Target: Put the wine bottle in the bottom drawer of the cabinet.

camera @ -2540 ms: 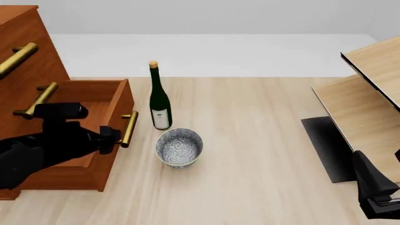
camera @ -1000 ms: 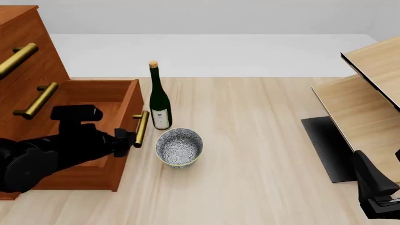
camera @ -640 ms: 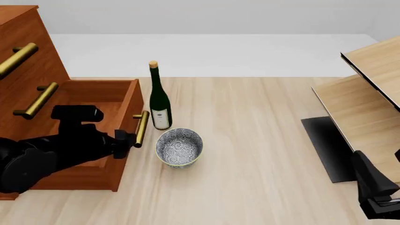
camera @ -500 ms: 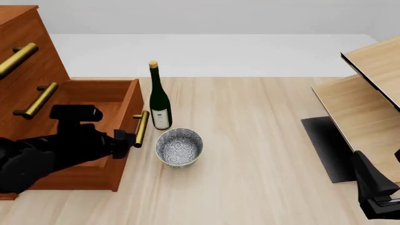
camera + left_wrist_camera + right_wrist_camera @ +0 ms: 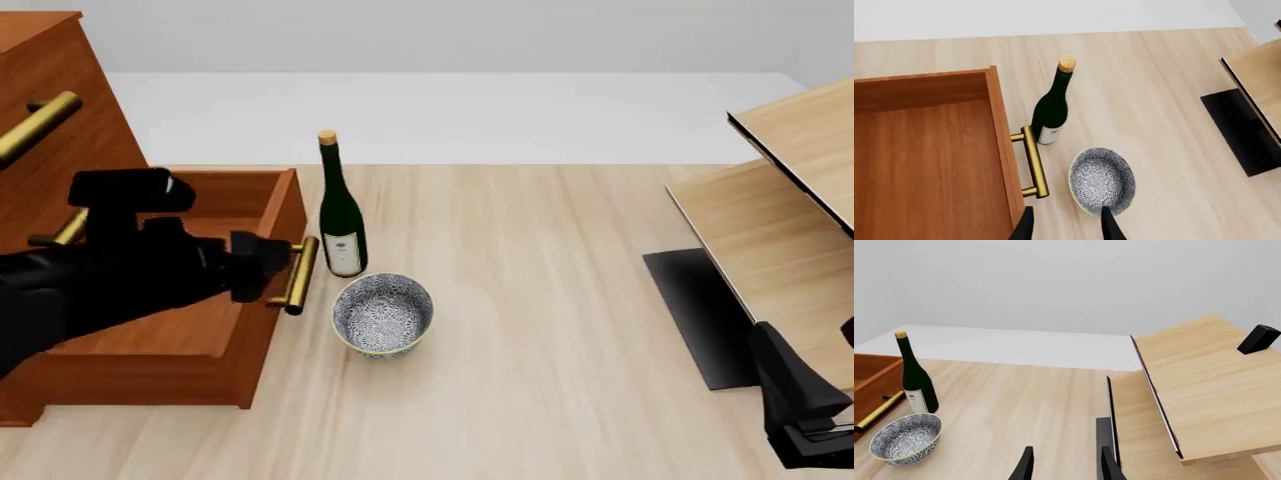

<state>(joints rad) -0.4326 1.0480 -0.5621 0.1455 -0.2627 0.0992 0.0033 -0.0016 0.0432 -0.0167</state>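
The wine bottle [image 5: 340, 215] stands upright on the table, just right of the open bottom drawer [image 5: 274, 215] of the cabinet [image 5: 54, 110]. It also shows in the left wrist view [image 5: 1051, 107] and the right wrist view [image 5: 915, 377]. My left gripper [image 5: 264, 266] is open and empty, hovering above the drawer's front edge and its brass handle [image 5: 299, 276]. In the left wrist view the left gripper [image 5: 1066, 227] has its fingers apart over the handle [image 5: 1034, 162] and the bowl. My right gripper [image 5: 1064, 467] is open and empty, low at the table's front right.
A round patterned bowl [image 5: 383, 315] sits just in front of the bottle, close to the drawer handle. Pale wood slanted panels [image 5: 787, 190] and a black mat [image 5: 694, 315] fill the right side. The right arm [image 5: 794, 400] rests at the front right corner.
The drawer slid further out, then stopped. My left gripper has let go of the handle and risen up and back over the drawer. The right arm has not moved.
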